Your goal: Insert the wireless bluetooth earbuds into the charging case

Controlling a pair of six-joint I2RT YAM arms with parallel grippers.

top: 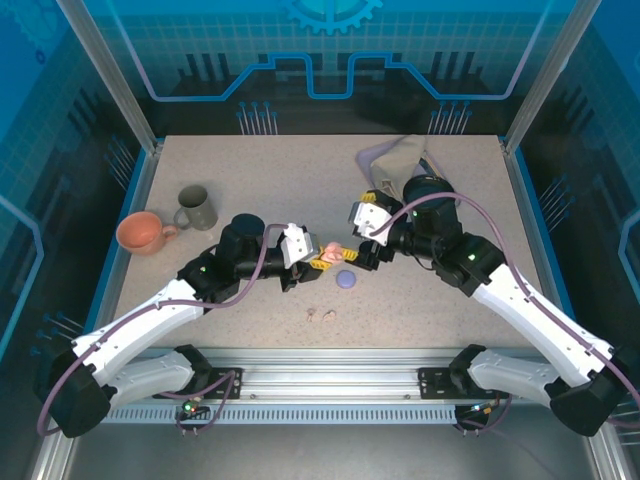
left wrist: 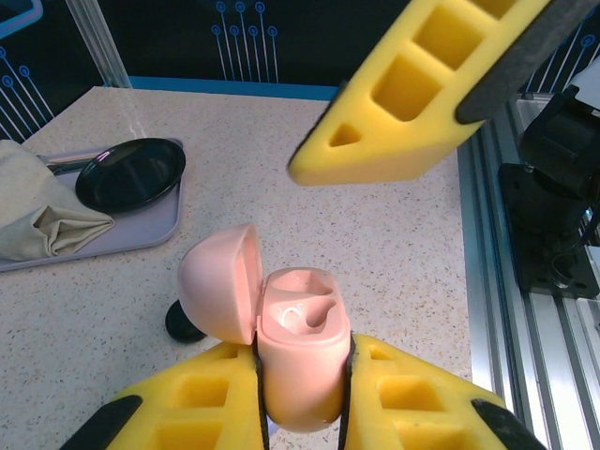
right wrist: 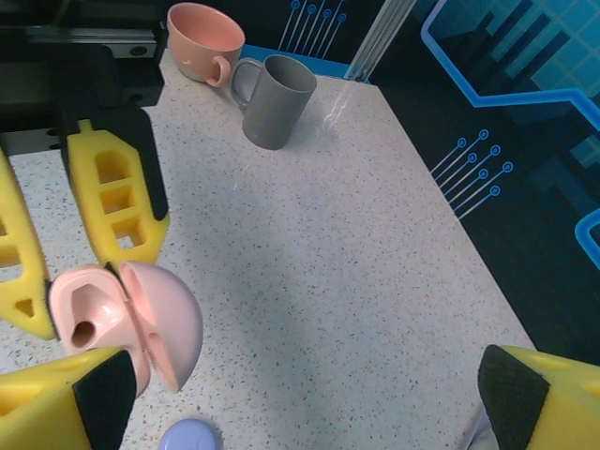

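The open case (left wrist: 298, 319) is clamped by the left gripper (left wrist: 302, 375); the wide-open, empty right gripper (right wrist: 305, 380) should be centred over the earbuds (top: 322, 315).

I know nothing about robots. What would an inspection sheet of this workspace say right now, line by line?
Surface: speckled beige table, no spills seen.
Job's things: pink charging case held open; lavender case on the table; two pale earbuds lying loose near the front.
Clutter: pink cup, grey mug, cloth, black plate on a tray.
Grippers: left gripper shut on the pink charging case; right gripper wide open beside it.
Cables: purple cables run along both arms.
Surroundings: blue panels, metal frame.
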